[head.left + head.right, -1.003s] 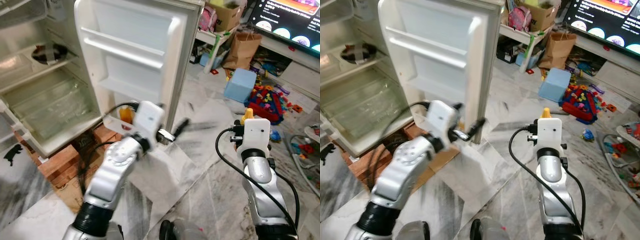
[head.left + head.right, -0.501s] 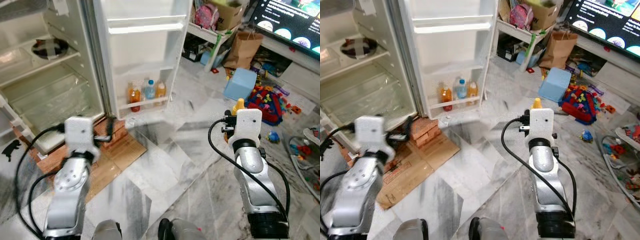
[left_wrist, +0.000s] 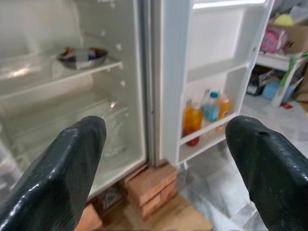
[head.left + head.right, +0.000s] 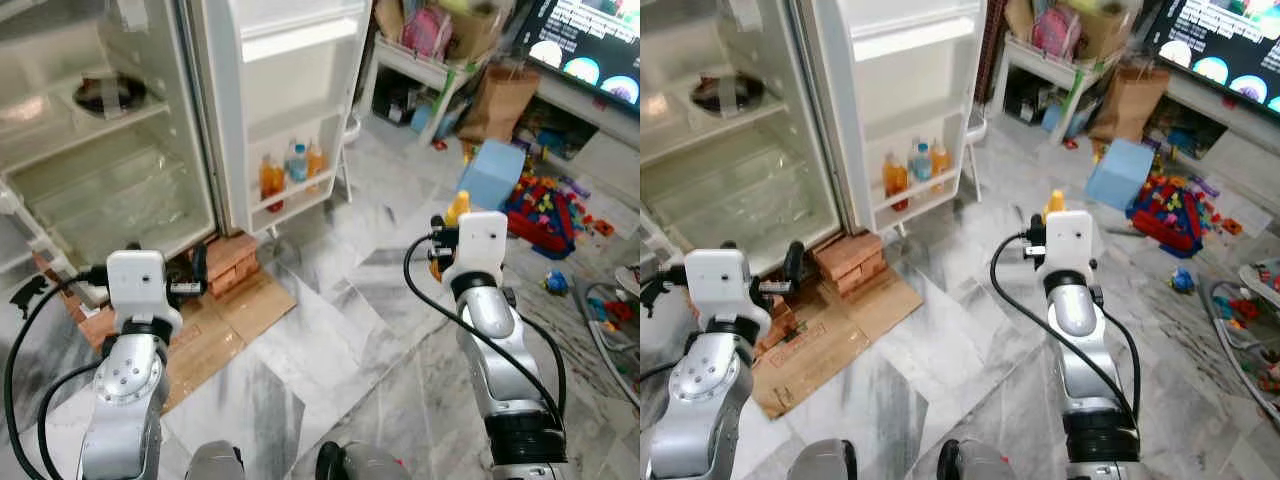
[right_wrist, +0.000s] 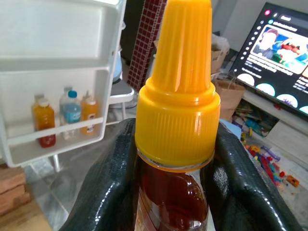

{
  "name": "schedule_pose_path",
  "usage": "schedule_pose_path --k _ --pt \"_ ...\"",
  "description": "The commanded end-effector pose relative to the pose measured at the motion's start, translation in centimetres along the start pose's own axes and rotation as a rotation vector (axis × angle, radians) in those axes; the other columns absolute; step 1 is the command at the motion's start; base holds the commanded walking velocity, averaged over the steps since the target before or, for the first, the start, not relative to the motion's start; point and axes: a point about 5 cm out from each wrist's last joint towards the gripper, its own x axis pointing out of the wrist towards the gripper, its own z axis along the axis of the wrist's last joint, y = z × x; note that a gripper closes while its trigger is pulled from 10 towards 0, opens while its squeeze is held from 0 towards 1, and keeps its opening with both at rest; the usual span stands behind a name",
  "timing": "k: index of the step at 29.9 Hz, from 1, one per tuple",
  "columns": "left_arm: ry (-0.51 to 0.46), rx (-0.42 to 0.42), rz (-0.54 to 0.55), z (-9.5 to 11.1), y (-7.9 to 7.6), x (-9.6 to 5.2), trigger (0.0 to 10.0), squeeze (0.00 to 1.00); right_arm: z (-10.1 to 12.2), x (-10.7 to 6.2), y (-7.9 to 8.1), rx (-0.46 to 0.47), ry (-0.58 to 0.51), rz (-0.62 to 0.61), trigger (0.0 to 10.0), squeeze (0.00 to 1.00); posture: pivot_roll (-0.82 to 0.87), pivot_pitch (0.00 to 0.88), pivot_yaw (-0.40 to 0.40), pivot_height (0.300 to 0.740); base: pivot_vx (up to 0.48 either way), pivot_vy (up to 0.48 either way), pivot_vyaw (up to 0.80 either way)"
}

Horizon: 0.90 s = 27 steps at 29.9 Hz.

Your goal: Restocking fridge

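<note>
The fridge (image 4: 110, 150) stands open at the far left, a covered bowl (image 3: 82, 56) on its shelf; the left gripper (image 3: 163, 159), fingers spread wide and empty, faces it; three bottles (image 4: 292, 172) sit in the lower shelf of the open door (image 4: 300, 90); right of them, the right gripper (image 5: 173, 168) clamps a yellow-capped bottle (image 5: 177, 96) of amber liquid, held upright above the marble floor (image 4: 340, 320).

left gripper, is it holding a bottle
No, the left gripper is open, its fingers spread with only the fridge beyond.
</note>
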Motion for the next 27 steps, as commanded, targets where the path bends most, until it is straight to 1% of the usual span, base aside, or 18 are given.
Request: schedule_pose_path --k 1,7,11,18,26,27 --pt "-0.015 0.001 -0.01 0.4 -0.2 0.1 10.0 0.0 0.8 0.4 -0.2 0.006 -0.037 -0.005 10.0 0.0 0.06 0.103 -0.112 0.74 0.398 0.0 0.0" --pt "-0.021 0.001 -0.01 0.5 -0.2 0.5 10.0 0.0 1.1 0.6 0.0 0.02 -0.053 0.016 10.0 0.0 0.06 0.098 -0.11 0.74 0.398 -0.263 0.0" --pt "-0.019 -0.002 -0.013 0.5 -0.4 0.5 10.0 0.0 1.3 0.6 0.4 0.025 -0.066 0.051 10.0 0.0 0.06 0.104 -0.111 0.74 0.374 -0.296 0.7" --pt "-0.012 -0.009 -0.01 0.3 -0.6 0.4 10.0 0.0 1.4 0.6 0.7 0.043 -0.068 0.071 10.0 0.0 0.06 0.107 -0.112 0.74 0.357 -0.315 0.79" --pt "0.007 0.008 0.008 0.0 -0.6 0.5 10.0 0.0 1.7 0.7 1.4 0.045 -0.085 0.141 10.0 0.0 0.05 0.111 -0.111 0.74 0.329 -0.346 0.79" --pt "0.02 0.02 0.02 -0.2 -0.5 0.5 10.0 0.0 1.7 0.7 1.6 0.049 -0.088 0.153 10.0 0.0 0.05 0.111 -0.111 0.74 0.322 -0.352 0.79"
